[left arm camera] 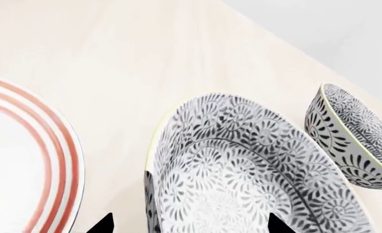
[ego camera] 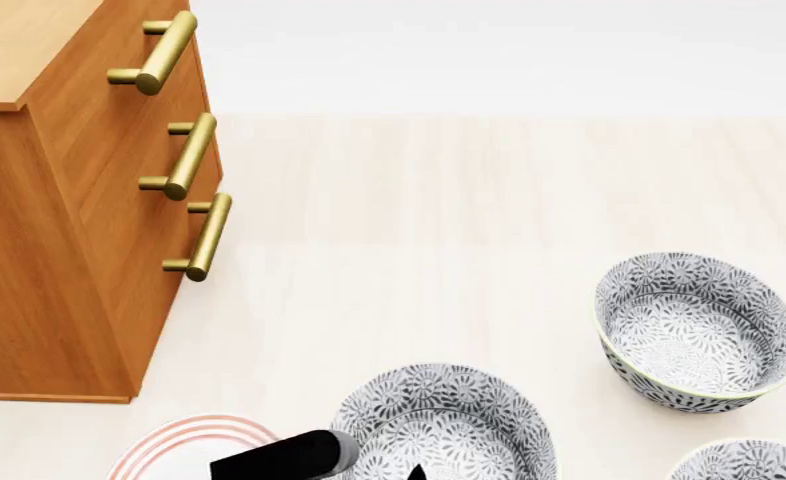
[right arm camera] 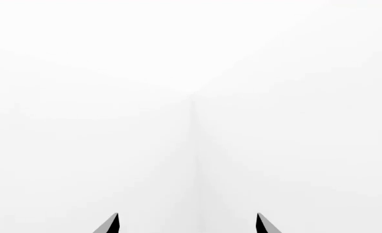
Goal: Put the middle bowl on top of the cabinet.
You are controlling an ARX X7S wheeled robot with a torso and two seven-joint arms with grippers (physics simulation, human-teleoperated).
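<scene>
Head view: the middle bowl (ego camera: 447,425) is seen on the pale table (ego camera: 500,200), between the red-ringed plate (ego camera: 186,440) and another patterned bowl (ego camera: 697,330), with the cabinet (ego camera: 73,230) standing well apart. The left gripper (left arm camera: 187,224) is spread wide, its fingertips straddling the near rim without a grasp. The right gripper (right arm camera: 187,224) is spread wide, holding nothing.

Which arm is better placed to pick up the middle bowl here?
Left. The left gripper sits open right at the middle bowl, fingertips straddling its near rim. The right gripper faces only blank white, with no bowl in its view.
</scene>
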